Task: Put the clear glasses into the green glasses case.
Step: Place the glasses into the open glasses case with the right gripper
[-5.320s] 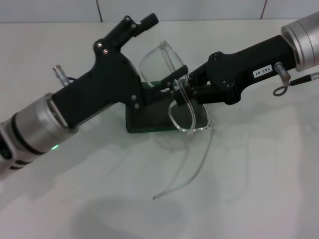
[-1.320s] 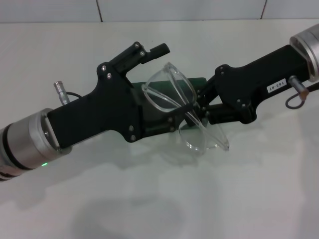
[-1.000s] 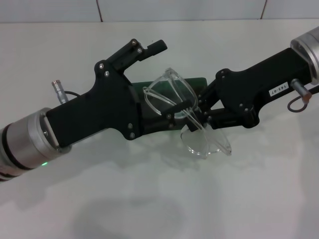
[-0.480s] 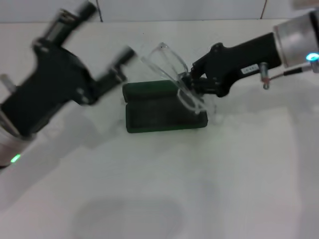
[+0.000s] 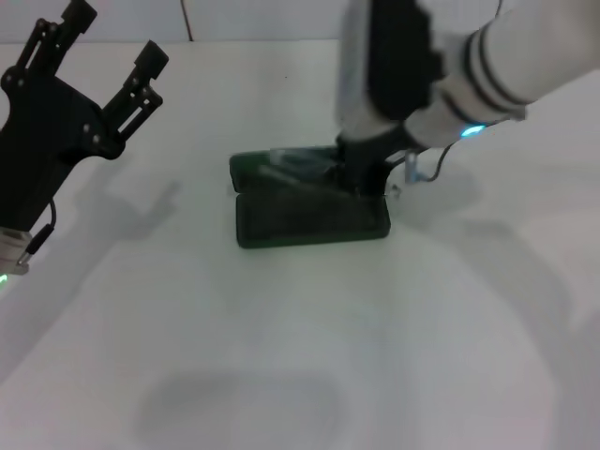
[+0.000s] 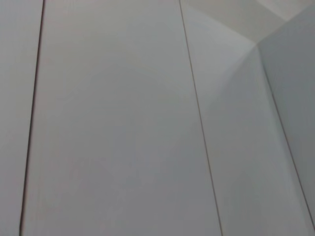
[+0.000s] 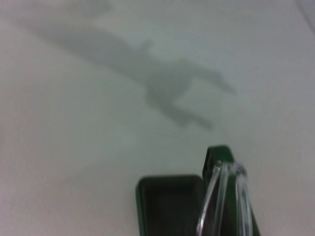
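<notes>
A: What is on the left?

B: The left gripper (image 5: pixel 111 49) is raised over the white table (image 5: pixel 300 356), well apart from the work, its fingers spread and holding nothing.

A: And in the middle?

B: The green glasses case (image 5: pixel 309 217) lies open on the table, lid half at the back. The clear glasses (image 5: pixel 295 164) are held above the rear half, a faint outline in the head view.

A: And on the right?

B: The right gripper (image 5: pixel 361 169) reaches down at a slant over the case, at the glasses. Its wrist view shows the clear frame (image 7: pixel 224 201) held over the case. Its fingers are gripping the frame.

A: What might go wrong?

B: If the frame rests on the rim, it could tip out or stop the lid closing. Pressing down could also slide the case.
</notes>
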Controlling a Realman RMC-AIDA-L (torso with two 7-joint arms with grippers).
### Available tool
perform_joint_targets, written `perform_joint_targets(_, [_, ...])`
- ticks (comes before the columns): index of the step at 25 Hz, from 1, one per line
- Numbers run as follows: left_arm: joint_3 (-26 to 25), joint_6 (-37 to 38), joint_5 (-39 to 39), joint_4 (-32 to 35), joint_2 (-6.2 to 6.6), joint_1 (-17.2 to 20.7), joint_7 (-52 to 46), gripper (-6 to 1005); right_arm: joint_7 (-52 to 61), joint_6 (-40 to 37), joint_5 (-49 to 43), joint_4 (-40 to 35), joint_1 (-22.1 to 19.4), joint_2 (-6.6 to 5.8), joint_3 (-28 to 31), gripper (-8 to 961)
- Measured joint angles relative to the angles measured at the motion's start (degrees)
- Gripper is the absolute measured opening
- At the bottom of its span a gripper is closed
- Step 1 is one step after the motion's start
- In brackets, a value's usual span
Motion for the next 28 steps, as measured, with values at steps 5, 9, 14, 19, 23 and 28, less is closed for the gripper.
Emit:
perform_joint_targets(5, [0.0, -1.2, -0.1, 0.0, 0.03, 0.0, 0.1, 829, 4.8, 4.4, -5.6, -2.0, -0.3, 0.02, -7.8, 122])
perform_joint_targets(9, [0.0, -1.5, -0.1, 0.0, 0.13, -0.3, 0.1, 829, 5.2, 5.7, -6.5, -2.8, -0.7, 0.05, -10.6, 122])
perform_joint_targets(14, [0.0, -2.8, -0.1, 0.3, -0.08, -0.7, 0.2, 828, 5.3, 9.0, -7.8, -3.1, -1.9, 0.06, -13.9, 123])
perform_joint_targets(19, [0.0, -3.0, 0.2, 0.0, -0.08, -1.3, 0.2, 828, 5.3, 10.7, -9.7, -3.0, -2.4, 0.06, -16.0, 124])
perform_joint_targets(23, [0.0, -3.4, 0.3, 0.0, -0.16, -1.6, 0.2, 828, 5.2, 11.7, -9.9, -3.0, -2.8, 0.06, -17.3, 124])
perform_joint_targets(28, [0.0, -4.2, 0.3, -0.1, -0.24, -1.8, 0.2, 828, 4.6, 11.8, -10.0, -5.9, -4.9, 0.06, -17.8, 253])
